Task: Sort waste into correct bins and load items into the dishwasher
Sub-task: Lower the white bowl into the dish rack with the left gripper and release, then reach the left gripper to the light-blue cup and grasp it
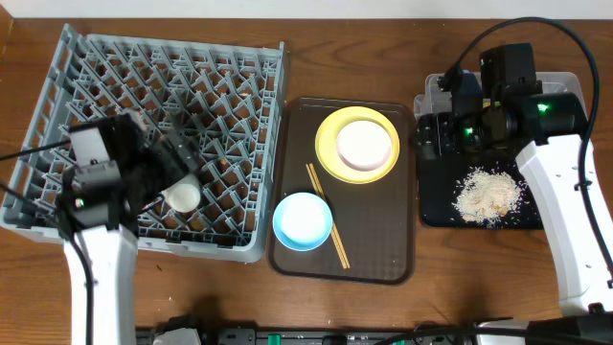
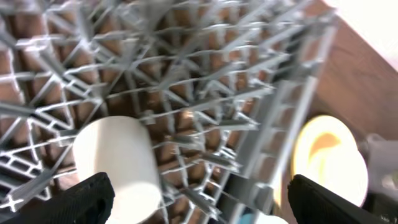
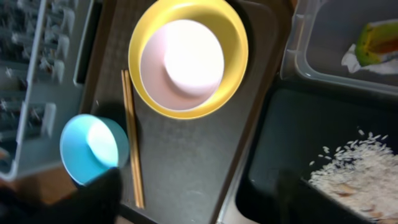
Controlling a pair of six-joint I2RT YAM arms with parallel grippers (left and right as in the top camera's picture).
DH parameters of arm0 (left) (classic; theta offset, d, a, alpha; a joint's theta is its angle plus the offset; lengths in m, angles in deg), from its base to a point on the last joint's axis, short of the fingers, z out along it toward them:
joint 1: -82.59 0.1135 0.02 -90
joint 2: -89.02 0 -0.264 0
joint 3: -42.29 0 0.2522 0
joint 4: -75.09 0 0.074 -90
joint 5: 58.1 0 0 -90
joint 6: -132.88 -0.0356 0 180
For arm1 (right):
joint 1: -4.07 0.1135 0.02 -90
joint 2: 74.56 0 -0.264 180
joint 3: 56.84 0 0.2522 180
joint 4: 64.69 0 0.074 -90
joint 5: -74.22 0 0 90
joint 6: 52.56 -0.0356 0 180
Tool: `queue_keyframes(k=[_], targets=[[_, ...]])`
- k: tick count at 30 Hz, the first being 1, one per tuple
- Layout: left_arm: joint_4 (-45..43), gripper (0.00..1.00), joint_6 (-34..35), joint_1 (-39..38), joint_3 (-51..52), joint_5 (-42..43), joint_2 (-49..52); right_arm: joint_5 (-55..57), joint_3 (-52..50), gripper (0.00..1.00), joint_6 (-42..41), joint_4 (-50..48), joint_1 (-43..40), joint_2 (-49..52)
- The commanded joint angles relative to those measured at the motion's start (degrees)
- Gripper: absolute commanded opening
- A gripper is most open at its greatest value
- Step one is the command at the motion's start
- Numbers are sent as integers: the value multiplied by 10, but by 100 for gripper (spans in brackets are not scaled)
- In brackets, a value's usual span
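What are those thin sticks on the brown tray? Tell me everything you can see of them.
The chopsticks are a pair of thin, straight sticks, light wood by the look. They lie flat and side by side on the brown tray, running slantwise from just below the left rim of the yellow plate toward the tray's near edge. They pass close along the right side of the blue bowl; whether they touch it is unclear. Nothing holds them.

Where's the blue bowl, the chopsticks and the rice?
blue bowl (image 1: pixel 303 221), overhead view, middle of its inside.
chopsticks (image 3: pixel 132 137), right wrist view, halfway along the pair.
rice (image 1: pixel 488 196), overhead view, middle of the heap.
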Motion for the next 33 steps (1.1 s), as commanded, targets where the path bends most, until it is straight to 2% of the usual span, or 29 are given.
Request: queue_keyframes(k=[1, 3, 5, 7, 11, 14, 21, 26, 33], targets=[[16, 93, 0, -64, -10, -54, -25, 33, 10, 88, 1, -4, -8, -4], [23, 93, 0, -113, -10, -60, -29, 90, 10, 98, -44, -2, -14, -5], [24, 93, 0, -161, -10, -59, -26, 174, 10, 99, -143, 7, -26, -5], [24, 93, 1, -195, -8, -51, -24, 194, 10, 99, -196, 11, -43, -5], [18, 85, 1, -263, -8, -35, -2, 164, 10, 99, -196, 11, -67, -5], [18, 84, 1, -322, -8, -41, 37, 164, 10, 99, -194, 15, -73, -5], [-3, 78, 1, -445, -8, -41, 168, 164, 10, 99, -194, 20, -73, -5], [-29, 75, 1, -503, -8, -41, 273, 164, 9, 99, -191, 21, -73, -5], [-47, 47, 1, -524, -8, -41, 358, 165, 9, 99, -191, 26, -73, -5]])
